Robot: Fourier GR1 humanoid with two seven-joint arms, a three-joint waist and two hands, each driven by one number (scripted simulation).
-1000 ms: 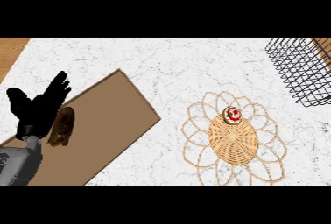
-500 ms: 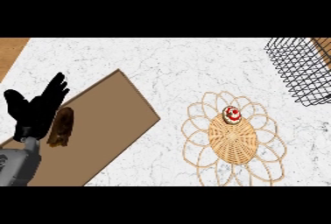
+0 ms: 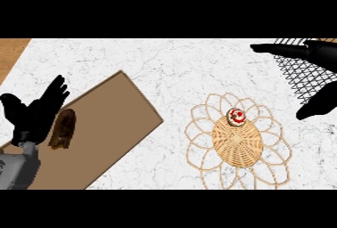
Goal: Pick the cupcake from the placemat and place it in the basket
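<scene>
1. The cupcake [image 3: 237,116] sits on the woven placemat [image 3: 237,143], near its upper edge, ungrasped; the pick has not begun.
2. The right hand [image 3: 320,80] shows at the view's right edge, above and right of the cupcake, fingers [image 3: 273,47] straight and spread, thumb pointing down, holding nothing. It lies across the wire basket [image 3: 299,78] in the view.
3. I judge this to be the approach step. The next move calls for bringing that hand down and left to the cupcake and curling the fingers round it.
4. The basket stands at the upper right of the table [image 3: 171,67], near the placemat, so the carry should be short.
5. The left hand [image 3: 36,111] rests open at the left edge, fingers up, over a brown board [image 3: 105,129] with a dark brown thing [image 3: 63,129] on it.
6. Nothing stands between cupcake and basket.
</scene>
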